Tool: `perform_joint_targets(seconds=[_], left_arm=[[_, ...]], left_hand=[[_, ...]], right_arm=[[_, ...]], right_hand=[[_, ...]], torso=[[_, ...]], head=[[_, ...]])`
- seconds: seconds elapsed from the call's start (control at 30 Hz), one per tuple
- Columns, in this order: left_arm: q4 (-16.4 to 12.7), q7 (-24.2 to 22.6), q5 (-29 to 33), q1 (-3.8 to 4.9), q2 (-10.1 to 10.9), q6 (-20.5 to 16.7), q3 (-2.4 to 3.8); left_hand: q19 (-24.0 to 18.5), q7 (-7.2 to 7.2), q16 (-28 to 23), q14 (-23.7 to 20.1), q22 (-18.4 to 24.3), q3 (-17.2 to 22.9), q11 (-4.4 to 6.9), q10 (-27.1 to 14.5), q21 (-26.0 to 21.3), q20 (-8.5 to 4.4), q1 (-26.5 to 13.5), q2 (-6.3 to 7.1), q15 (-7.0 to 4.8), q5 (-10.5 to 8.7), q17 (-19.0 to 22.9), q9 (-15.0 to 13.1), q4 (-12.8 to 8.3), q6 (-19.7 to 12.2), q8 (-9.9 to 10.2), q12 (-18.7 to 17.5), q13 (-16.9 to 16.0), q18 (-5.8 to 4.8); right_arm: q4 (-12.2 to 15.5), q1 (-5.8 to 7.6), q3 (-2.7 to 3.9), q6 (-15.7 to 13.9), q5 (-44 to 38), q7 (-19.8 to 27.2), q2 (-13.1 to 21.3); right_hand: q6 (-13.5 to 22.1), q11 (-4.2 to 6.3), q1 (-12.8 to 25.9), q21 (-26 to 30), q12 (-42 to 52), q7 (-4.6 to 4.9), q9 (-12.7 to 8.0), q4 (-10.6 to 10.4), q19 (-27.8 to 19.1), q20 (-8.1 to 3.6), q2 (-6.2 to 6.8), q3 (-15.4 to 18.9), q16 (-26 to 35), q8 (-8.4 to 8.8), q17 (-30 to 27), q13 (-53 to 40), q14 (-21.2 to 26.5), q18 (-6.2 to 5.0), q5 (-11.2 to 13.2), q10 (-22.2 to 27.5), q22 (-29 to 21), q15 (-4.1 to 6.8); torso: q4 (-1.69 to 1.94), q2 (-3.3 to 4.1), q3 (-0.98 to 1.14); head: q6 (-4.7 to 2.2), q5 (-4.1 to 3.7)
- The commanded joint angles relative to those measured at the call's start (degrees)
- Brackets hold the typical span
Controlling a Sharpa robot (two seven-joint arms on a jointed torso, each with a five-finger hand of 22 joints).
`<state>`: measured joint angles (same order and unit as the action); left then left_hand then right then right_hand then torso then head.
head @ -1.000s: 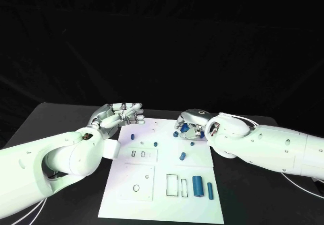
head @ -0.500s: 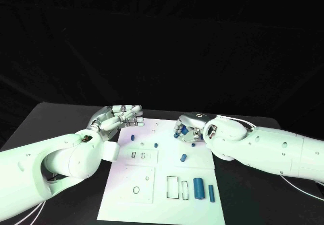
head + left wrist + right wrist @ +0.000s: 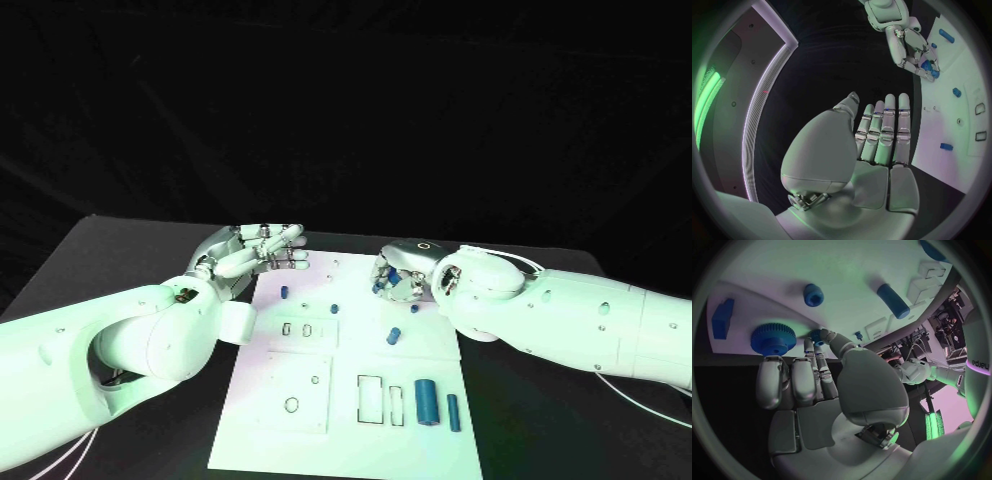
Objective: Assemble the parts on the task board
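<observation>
Since a second ago the right hand [image 3: 400,277] has drawn slightly in toward the board's far right corner, its fingers now curled down over the small blue parts there; the left hand [image 3: 260,250] has barely shifted. In the right wrist view a small blue peg [image 3: 817,335] sits pinched at the fingertips [image 3: 824,334], beside a blue toothed gear [image 3: 773,338] lying on the task board [image 3: 346,420]. The left hand hovers above the desk [image 3: 87,260] at the board's far left corner, fingers loosely apart, holding nothing. The peg looks light, rigid and smooth, so it may slip or twist; a grip across its sides near the middle seems safest.
</observation>
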<state>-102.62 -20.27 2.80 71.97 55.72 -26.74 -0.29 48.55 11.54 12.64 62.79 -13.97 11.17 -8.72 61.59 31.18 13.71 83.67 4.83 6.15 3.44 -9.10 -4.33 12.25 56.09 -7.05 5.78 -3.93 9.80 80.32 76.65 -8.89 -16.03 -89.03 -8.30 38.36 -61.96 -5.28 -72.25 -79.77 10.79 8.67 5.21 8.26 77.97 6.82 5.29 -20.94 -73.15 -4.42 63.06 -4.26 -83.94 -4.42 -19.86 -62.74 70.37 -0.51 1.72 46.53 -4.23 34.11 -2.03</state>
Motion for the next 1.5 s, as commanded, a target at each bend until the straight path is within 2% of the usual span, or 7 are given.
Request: perform_joint_targets(seconds=[0.03, 0.3, 0.6, 0.8, 1.0, 1.23, 1.5], left_arm=[[-0.14, -0.32, -0.3, 0.2, -0.04, 1.25, 0.06], [0.04, -0.2, -0.3, 0.21, -0.02, 1.35, 0.06], [0.41, -0.13, -0.3, 0.21, 0.06, 1.36, 0.06], [0.56, -0.11, -0.3, 0.21, 0.01, 1.42, 0.06], [0.62, -0.08, -0.3, 0.21, -0.03, 1.45, 0.06], [0.59, -0.06, -0.3, 0.21, -0.1, 1.47, 0.06], [0.57, -0.06, -0.3, 0.23, -0.22, 1.45, 0.06]], left_hand=[[0.14, 0.18, 0.35, 0.07, -0.04, 0.18, -0.12, -0.04, 0.39, -0.24, -0.29, 0.44, 0.11, -0.24, -0.09, 0.07, 0.02, 0.14, 0.19, -0.12, 0.07, 0.63], [0.09, 0.21, 0.38, 0.08, -0.12, 0.17, -0.15, -0.11, 0.51, -0.26, -0.34, 0.45, 0.13, -0.25, -0.13, 0.09, 0.04, 0.08, 0.26, -0.21, 0.07, 0.62], [0.09, 0.21, 0.38, 0.08, -0.12, 0.17, -0.15, -0.11, 0.51, -0.26, -0.34, 0.45, 0.13, -0.25, -0.13, 0.09, 0.04, 0.08, 0.26, -0.21, 0.07, 0.62], [0.03, 0.23, 0.41, 0.09, -0.17, 0.18, -0.17, -0.16, 0.6, -0.27, -0.37, 0.41, 0.13, -0.24, -0.16, 0.1, 0.06, 0.05, 0.32, -0.27, 0.08, 0.61], [0.03, 0.23, 0.41, 0.09, -0.17, 0.18, -0.17, -0.16, 0.6, -0.27, -0.37, 0.41, 0.13, -0.24, -0.16, 0.1, 0.06, 0.05, 0.32, -0.27, 0.08, 0.61], [0.03, 0.23, 0.41, 0.09, -0.17, 0.18, -0.17, -0.16, 0.6, -0.27, -0.37, 0.41, 0.13, -0.24, -0.16, 0.1, 0.06, 0.05, 0.32, -0.27, 0.08, 0.61], [0.03, 0.23, 0.41, 0.09, -0.17, 0.18, -0.17, -0.16, 0.6, -0.27, -0.37, 0.41, 0.13, -0.24, -0.16, 0.1, 0.06, 0.05, 0.32, -0.27, 0.08, 0.61]], right_arm=[[-0.02, -0.05, -0.04, 0.41, -0.92, -0.63, -0.09], [0.16, -0.05, -0.03, -2.24, -1.32, -0.89, -0.08], [0.11, -0.02, 0.25, -7.76, -1.5, -1.32, -0.6], [-1.51, 0.64, 0.59, -10.61, -1.43, -2.11, -2.55], [-3.47, 1.06, 0.71, -11.69, -1.11, -2.26, -4.76], [-6.39, 1.19, 0.75, -11.97, -0.33, -1.84, -7.91], [-7.91, 1.2, 0.76, -11.23, 0.21, -1.3, -10.13]], right_hand=[[-0.79, 0.18, -0.32, -0.53, 0.38, -0.02, 0.19, -0.04, 0.55, -0.19, -0.59, -0.59, -0.59, -0.47, 0.31, -0.11, -2.09, 0.5, 0.59, -0.86, 0.69, 0.15], [-4.44, 1.64, -2.41, -2.42, 1.66, -1.33, 1.67, 0.19, 2.3, -1.15, -2.37, -3.05, -1.67, -2.45, 1.02, -0.72, -2.01, 1.1, 3.57, -4.88, 4.09, 1.28], [-4.94, 1.87, -2.9, -3.81, 1.39, -1.39, 2.51, 0.44, 3.73, -1.55, -2.16, -4.13, -1.94, -2.87, 0.93, -0.93, -1.89, 1.61, 2.92, -5.91, 6.68, 1.54], [-4.86, 1.83, -2.85, -3.88, 1.24, -1.35, 2.6, 0.47, 3.79, -1.56, -1.94, -4.22, -2.0, -2.84, 0.95, -0.93, -1.88, 1.63, 2.76, -5.89, 6.82, 1.53], [-4.71, 1.76, -2.75, -3.98, 1.05, -1.28, 2.68, 0.44, 3.87, -1.55, -1.79, -4.33, -2.12, -2.77, 1.08, -0.9, -1.89, 1.67, 2.69, -5.78, 7.0, 1.49], [-4.47, 1.67, -2.61, -4.04, 0.8, -1.19, 2.76, 0.35, 3.9, -1.52, -1.67, -4.48, -2.17, -2.65, 1.04, -0.86, -1.88, 1.69, 2.72, -5.61, 7.11, 1.42], [-4.31, 1.6, -2.53, -4.07, 0.63, -1.13, 2.82, 0.28, 3.89, -1.49, -1.63, -4.63, -2.26, -2.57, 1.1, -0.84, -1.88, 1.69, 2.71, -5.51, 7.15, 1.36]], torso=[[-0.01, 0.15, -0.01], [0.04, 0.32, -0.06], [0.12, 0.41, -0.11], [0.24, 0.45, -0.23], [0.24, 0.64, -0.16], [0.29, 0.74, -0.2], [0.47, 0.88, -0.27]], head=[[-0.04, 0.01], [-0.18, 0.0], [-0.66, 0.13], [-1.07, -0.04], [-1.26, 0.11], [-1.35, 0.12], [-1.31, 0.49]])
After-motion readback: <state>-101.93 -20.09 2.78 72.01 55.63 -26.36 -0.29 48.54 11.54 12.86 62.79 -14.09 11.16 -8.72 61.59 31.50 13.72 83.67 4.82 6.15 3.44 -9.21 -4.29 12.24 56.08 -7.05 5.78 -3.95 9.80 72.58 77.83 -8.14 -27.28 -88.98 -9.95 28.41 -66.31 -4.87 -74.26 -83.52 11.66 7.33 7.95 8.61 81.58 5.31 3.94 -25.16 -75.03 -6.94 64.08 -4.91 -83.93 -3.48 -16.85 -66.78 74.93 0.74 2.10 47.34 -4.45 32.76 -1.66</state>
